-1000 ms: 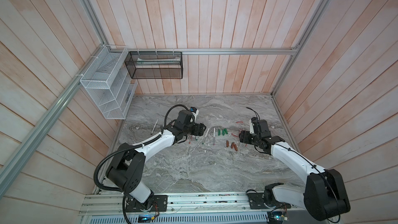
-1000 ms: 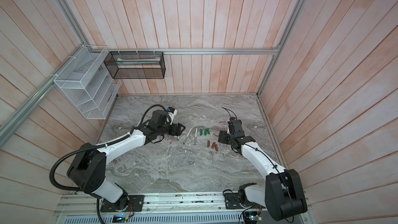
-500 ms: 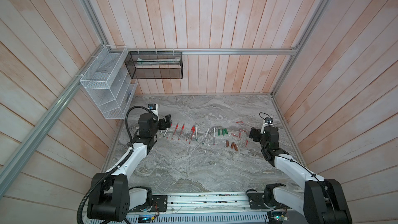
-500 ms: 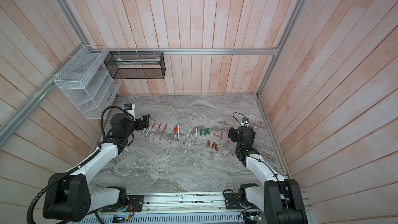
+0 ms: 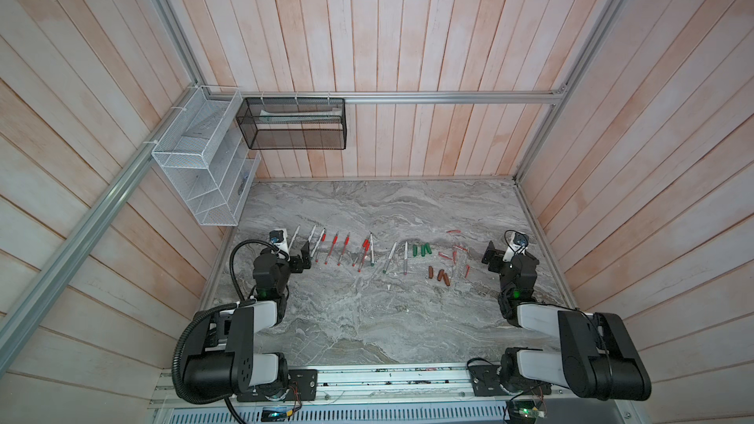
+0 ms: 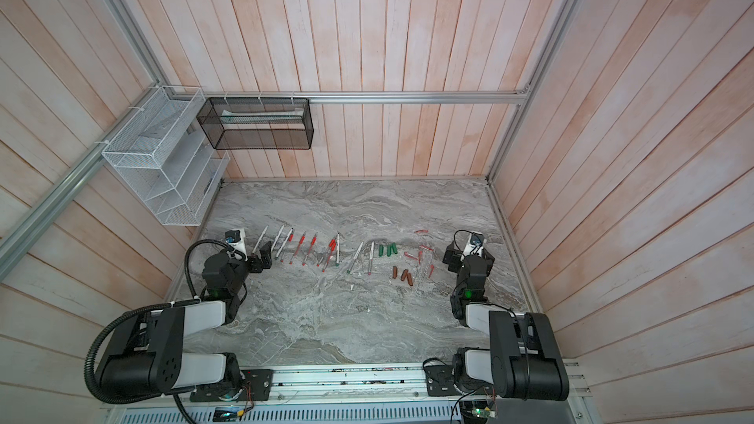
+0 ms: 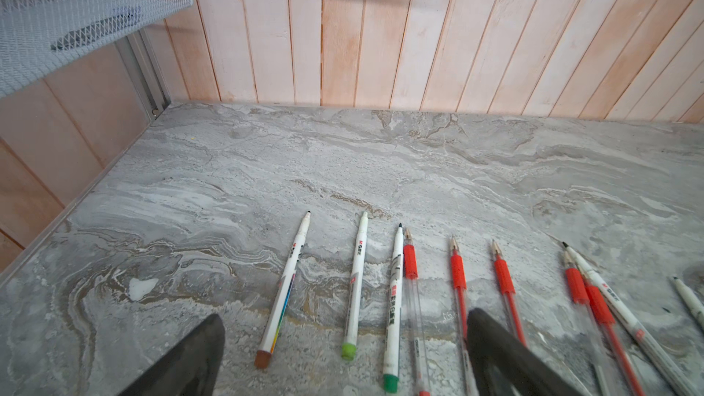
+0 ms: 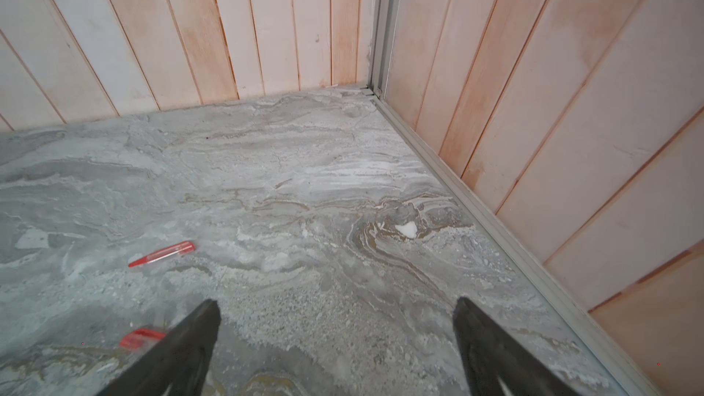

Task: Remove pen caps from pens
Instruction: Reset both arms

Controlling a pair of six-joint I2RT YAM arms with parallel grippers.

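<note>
Left arm point(image 5: 267, 275) and right arm point(image 5: 518, 273) drawn back from pens point(image 7: 356, 280), elbows folded low, left jaws open, right jaws open

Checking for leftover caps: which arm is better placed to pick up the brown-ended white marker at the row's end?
Left. The marker shows between its open jaws in the left wrist view; the right arm sits across the table, jaws open beside red caps.

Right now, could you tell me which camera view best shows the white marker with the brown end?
The left wrist view: the brown-ended marker lies whole and close, tip to end. In both top views the marker is only a thin sliver at the left gripper. The right wrist view misses it.
</note>
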